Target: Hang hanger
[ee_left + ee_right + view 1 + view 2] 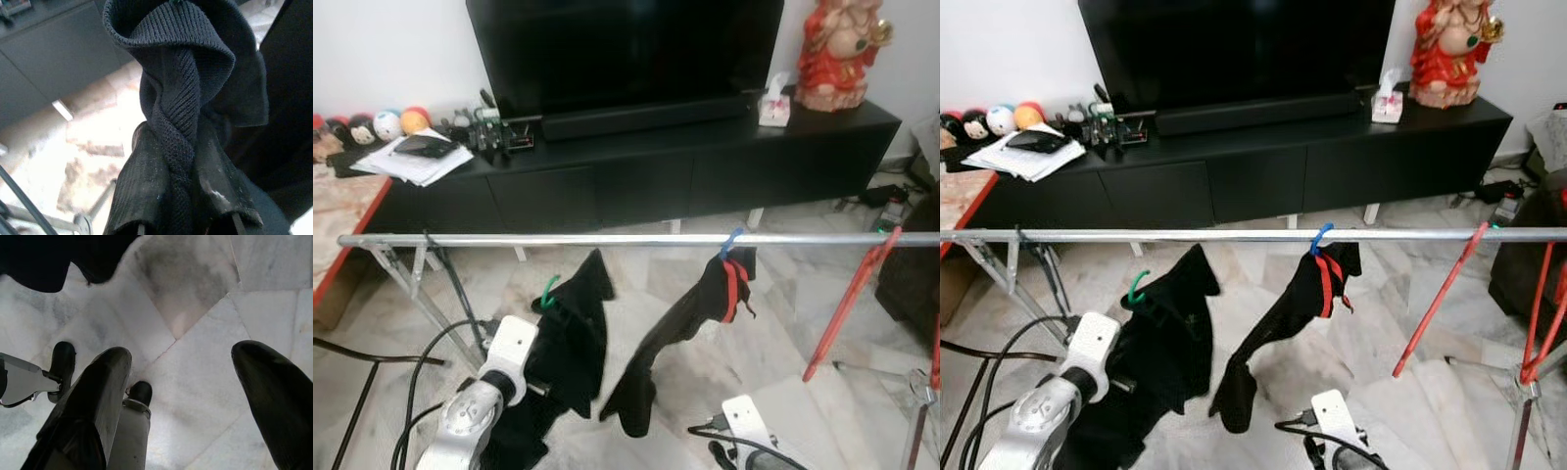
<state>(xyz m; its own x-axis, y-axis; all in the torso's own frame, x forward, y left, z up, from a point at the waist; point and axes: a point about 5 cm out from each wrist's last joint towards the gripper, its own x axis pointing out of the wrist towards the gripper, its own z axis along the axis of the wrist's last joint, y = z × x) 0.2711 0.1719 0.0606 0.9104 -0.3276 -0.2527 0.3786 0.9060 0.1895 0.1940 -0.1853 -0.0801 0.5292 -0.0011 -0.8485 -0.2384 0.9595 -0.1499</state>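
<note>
I see the left gripper (181,196) in the lower centre of its wrist view, its two black fingers (142,191) pressed together on a twisted fold of ribbed black knit. That fold belongs to the black garment (570,338) on the green hanger (548,290), held at lower left of centre in the left eye view, below the rail and not hooked onto it. The hook is a small curved piece, probably plastic; it is too small to be sure.

The metal rail (607,240) is a thin, bright round tube that crosses the whole frame horizontally at mid-height. A blue hook (731,242) sits over it right of centre, carrying a second black garment (675,333) with red straps. A red hanger (850,299) leans from the rail at far right.

The right gripper (181,396) hangs low, its smooth, rounded black fingers spread wide apart with nothing between them, over veined white marble floor (195,308). A glossy black cabinet (705,166) fills the upper frame.
</note>
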